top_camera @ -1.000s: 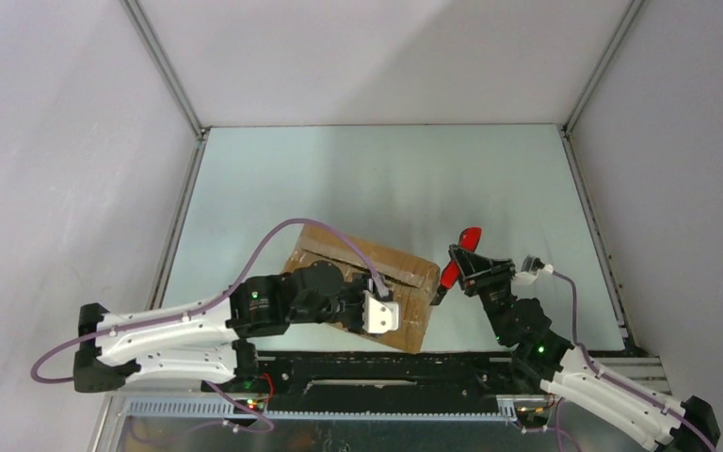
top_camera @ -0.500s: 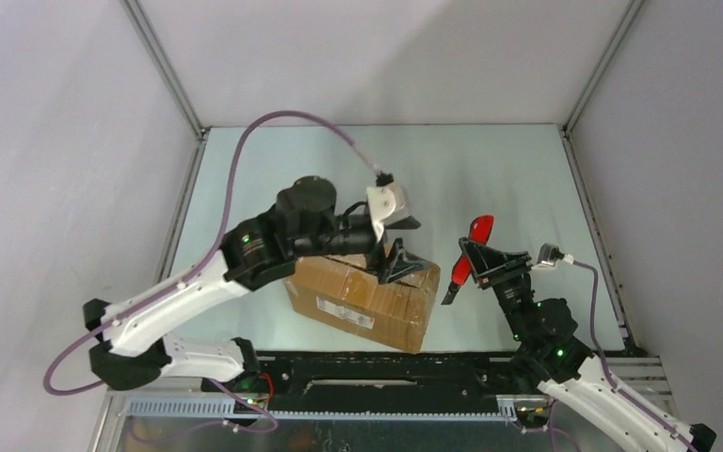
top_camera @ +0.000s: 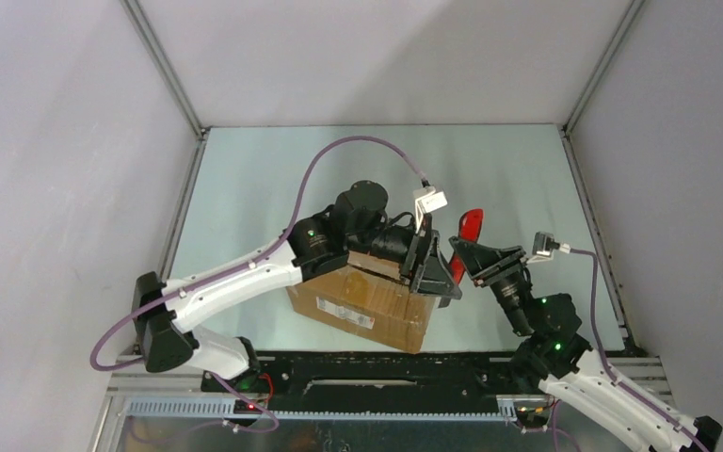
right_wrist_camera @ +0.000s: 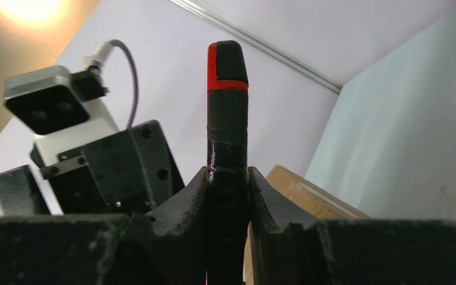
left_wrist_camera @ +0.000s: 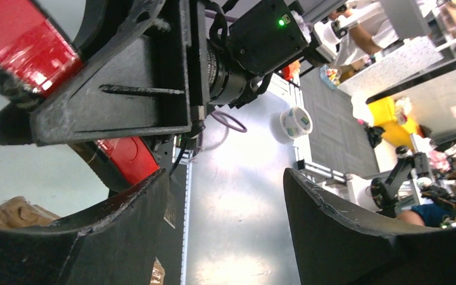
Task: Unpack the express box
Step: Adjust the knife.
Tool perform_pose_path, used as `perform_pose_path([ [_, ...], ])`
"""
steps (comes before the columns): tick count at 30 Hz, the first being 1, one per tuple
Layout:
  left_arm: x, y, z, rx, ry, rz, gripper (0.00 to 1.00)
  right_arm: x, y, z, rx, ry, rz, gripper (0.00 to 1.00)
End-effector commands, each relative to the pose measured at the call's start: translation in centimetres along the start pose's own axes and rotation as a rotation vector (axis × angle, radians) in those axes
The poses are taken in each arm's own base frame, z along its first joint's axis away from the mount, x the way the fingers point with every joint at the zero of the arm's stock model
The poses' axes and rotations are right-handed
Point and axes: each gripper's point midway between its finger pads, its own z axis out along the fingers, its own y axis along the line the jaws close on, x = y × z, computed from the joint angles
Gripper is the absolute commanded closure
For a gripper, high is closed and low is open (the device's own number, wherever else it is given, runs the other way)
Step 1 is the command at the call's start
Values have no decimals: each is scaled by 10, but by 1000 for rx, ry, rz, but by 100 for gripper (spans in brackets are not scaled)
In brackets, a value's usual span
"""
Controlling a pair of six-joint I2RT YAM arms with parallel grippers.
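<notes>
Nearest us the express box (top_camera: 362, 303) lies on the table (top_camera: 264, 169), flaps shut as far as we can tell, nothing unpacked; over its right end hangs our left gripper (top_camera: 438, 276), fingers apart and empty. Just beyond, our right gripper (right_wrist_camera: 227, 184) clamps a red-and-black cutter (top_camera: 471, 226); slitting and emptying are both left to do.

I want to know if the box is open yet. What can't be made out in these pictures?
- Flap seam of the express box: top external view, the left arm covers most of it.
- Print on its label: too small there.
- Lower end of the red-and-black tool: right wrist view, hidden inside the right claw; top view, behind the left claw.
- Left wrist view: only a box corner, cut by the edge.
</notes>
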Motion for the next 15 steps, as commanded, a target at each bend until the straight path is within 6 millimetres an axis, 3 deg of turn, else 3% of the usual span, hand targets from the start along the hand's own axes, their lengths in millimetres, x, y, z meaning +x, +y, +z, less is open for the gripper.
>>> perform_pose_path([
  [1, -23, -25, -8, 71, -100, -25, 26, -25, 43, 1, -102, -75, -1, 100],
  [5, -26, -11, -17, 15, -105, -77, 25, -31, 50, -1, -110, -87, -26, 100],
  [9, -34, -16, -22, 65, -146, -119, 23, -34, 64, 0, -151, -89, -44, 100],
  [11, -34, -16, -24, 42, -121, -88, 19, -31, 69, 3, -166, -75, -45, 100],
  [15, -24, 5, -37, -117, -33, 18, 19, -26, 83, 8, -212, -37, -41, 100],
])
